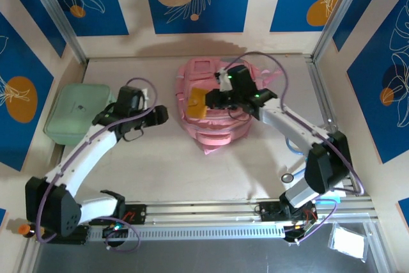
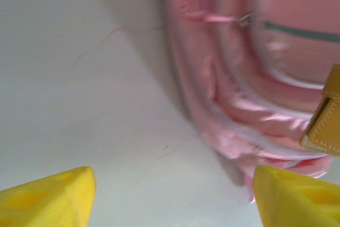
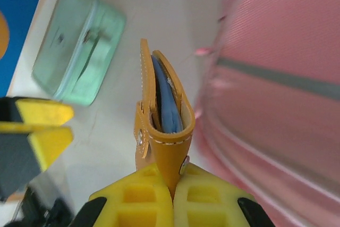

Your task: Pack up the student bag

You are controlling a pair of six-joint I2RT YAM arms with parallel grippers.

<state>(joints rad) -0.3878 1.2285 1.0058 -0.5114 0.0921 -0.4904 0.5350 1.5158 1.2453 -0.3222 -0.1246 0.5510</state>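
1 overhead — 2 wrist close-ups

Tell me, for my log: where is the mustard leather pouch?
Top view, mid-table: the pouch is clamped in the right gripper over the pink fabric backpack's left-arm side.

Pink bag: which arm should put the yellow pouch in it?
Right. The right tool is shut on the yellow pouch over the pink bag. The left tool is open and empty, beside the bag.

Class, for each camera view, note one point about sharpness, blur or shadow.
Top external: sharp, evenly lit, faint shadow on the wall behind the student bag. Left wrist: the bag is smeared. Right wrist: the tan pouch is crisp; the mint case and bag behind are soft.
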